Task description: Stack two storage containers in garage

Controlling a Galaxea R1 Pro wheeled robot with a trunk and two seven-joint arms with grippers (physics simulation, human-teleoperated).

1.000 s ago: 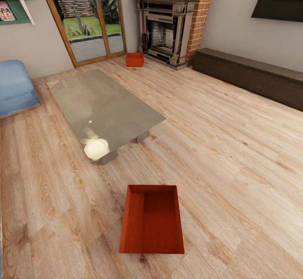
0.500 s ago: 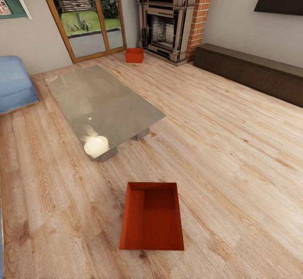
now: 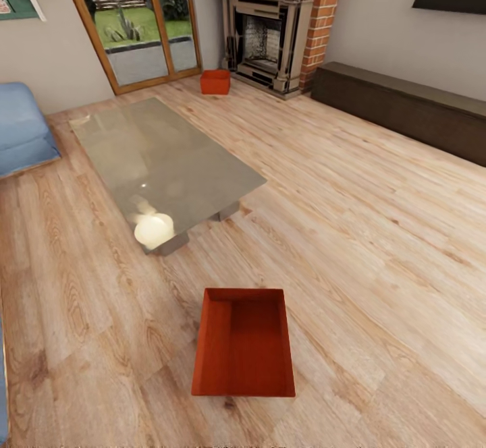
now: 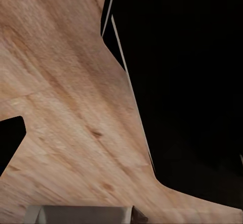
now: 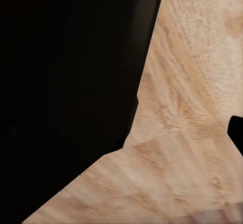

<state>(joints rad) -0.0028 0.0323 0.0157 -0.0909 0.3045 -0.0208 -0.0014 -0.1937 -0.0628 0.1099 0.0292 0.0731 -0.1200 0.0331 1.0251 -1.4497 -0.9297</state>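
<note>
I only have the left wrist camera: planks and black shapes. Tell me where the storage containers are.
Observer: One storage container sits open side up on the wood floor, close ahead in the head view.
Operator: Now the other one.
Observer: The second container is far across the room, on the floor between the glass doors and the fireplace.
Operator: Say what lies between them.
Observer: A glass-topped low table, set slightly left of the line joining them.
</note>
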